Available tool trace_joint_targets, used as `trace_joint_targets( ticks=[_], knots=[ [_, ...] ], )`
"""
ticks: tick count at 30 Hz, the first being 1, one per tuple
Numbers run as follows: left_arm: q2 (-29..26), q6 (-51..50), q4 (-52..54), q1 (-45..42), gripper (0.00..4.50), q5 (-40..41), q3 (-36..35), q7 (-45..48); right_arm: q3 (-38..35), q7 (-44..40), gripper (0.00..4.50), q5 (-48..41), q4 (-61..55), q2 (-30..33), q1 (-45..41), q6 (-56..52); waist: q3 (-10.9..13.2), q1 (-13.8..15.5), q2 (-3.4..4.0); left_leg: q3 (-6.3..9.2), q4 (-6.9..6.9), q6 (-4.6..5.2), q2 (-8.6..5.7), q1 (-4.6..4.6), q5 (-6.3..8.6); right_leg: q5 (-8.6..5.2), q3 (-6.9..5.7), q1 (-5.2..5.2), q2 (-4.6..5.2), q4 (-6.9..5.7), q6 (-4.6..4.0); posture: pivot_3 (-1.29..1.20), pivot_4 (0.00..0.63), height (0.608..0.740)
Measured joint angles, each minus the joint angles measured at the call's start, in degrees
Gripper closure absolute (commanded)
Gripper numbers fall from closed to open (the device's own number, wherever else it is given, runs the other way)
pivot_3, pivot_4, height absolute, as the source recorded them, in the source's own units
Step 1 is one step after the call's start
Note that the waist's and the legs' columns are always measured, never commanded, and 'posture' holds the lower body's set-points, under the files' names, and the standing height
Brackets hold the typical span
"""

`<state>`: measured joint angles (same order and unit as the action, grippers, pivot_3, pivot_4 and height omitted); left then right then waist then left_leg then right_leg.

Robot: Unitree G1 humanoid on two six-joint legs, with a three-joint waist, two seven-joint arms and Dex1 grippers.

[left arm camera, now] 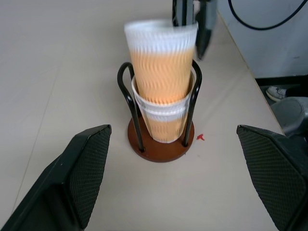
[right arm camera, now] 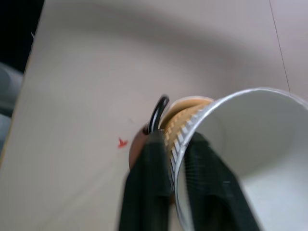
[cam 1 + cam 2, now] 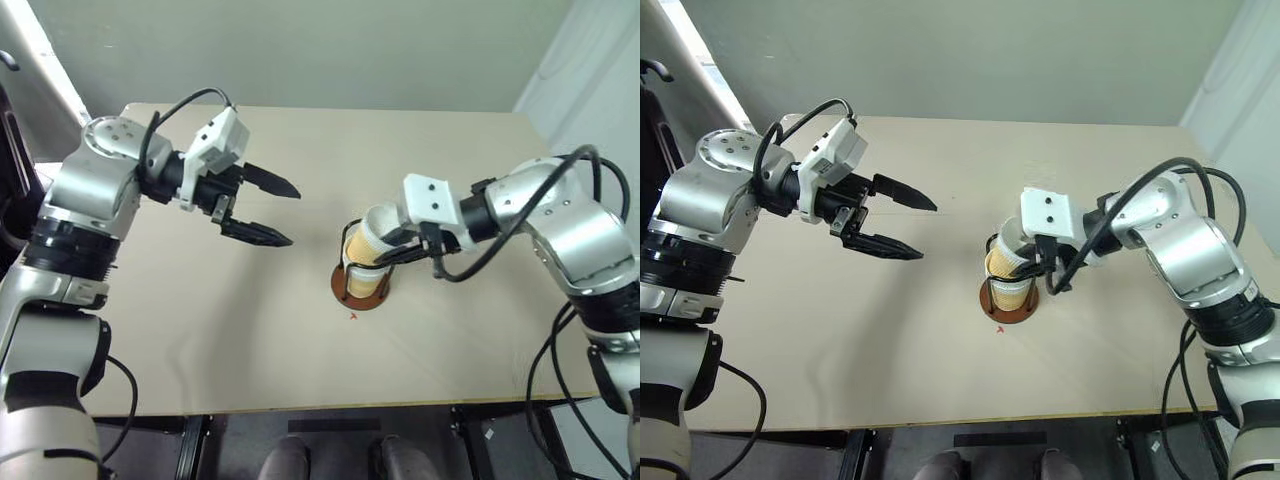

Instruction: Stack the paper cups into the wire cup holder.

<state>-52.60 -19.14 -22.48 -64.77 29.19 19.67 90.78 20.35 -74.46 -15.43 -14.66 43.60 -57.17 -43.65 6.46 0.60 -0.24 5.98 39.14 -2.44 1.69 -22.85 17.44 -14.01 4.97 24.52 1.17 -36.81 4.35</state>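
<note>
The paper cups sit nested in the wire cup holder at the centre of the tan table, the top cup tilted and not fully seated in the one below. They look light, thin-walled and easily crushed, and the ribbed sleeve should offer some friction; the stiffer rolled rim looks like the sensible place to take hold. The right gripper has 1 finger outside and 1 inside the top cup's wall, pinching just below the rim. The left gripper, upper left of the frame, hangs with its 2 fingers spread wide, holding nothing. The holder seems light enough to tip if pushed sideways. Bare table lies all round it, edges well apart, so there is ample room.
</note>
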Motion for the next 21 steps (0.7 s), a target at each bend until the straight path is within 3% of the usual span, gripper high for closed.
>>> trace_joint_targets(
  ticks=[2, 10, 15, 21],
  knots=[
    [0.05, -0.02, 0.08, 0.03, 0.00, -0.16, -0.12, 0.00, -2.02, 1.00, 2.18, -2.29, 0.61, -1.47, -1.69, -3.02, 0.00, -0.03, 0.00, 0.00, -0.01, -0.01, 0.00, -0.01, 0.00, 0.00, -0.01, 0.02, 0.00, 0.01, 0.00, 0.00, 0.150, 0.740],
    [0.80, -1.16, 0.09, 1.44, 0.00, -1.23, -3.06, -0.01, -15.49, 7.31, 2.18, -12.75, 1.34, -2.52, -5.63, -17.05, 0.00, 0.02, 0.00, 0.00, -0.04, -0.02, -0.01, -0.01, -0.01, -0.02, -0.03, 0.00, 0.00, 0.04, -0.04, 0.00, 0.150, 0.740],
    [1.83, -2.78, 0.39, 3.60, 0.00, -1.86, -7.47, -1.37, -22.04, 15.65, 2.18, -14.66, 2.54, -4.13, -0.52, -19.12, -0.01, -0.02, 0.00, 0.01, -0.01, -0.03, 0.00, 0.03, -0.02, -0.03, -0.03, 0.00, -0.01, -0.04, -0.04, 0.00, 0.150, 0.740],
    [3.43, -5.64, 3.52, 7.74, 0.00, -1.83, -12.95, -6.87, -24.39, 26.24, 2.18, -11.78, 7.61, -6.16, 6.40, -15.92, -0.01, 0.00, 0.00, 0.00, 0.03, -0.07, 0.00, 0.03, -0.05, -0.02, -0.05, 0.03, -0.01, -0.13, -0.04, 0.00, 0.150, 0.740]
  ],
)
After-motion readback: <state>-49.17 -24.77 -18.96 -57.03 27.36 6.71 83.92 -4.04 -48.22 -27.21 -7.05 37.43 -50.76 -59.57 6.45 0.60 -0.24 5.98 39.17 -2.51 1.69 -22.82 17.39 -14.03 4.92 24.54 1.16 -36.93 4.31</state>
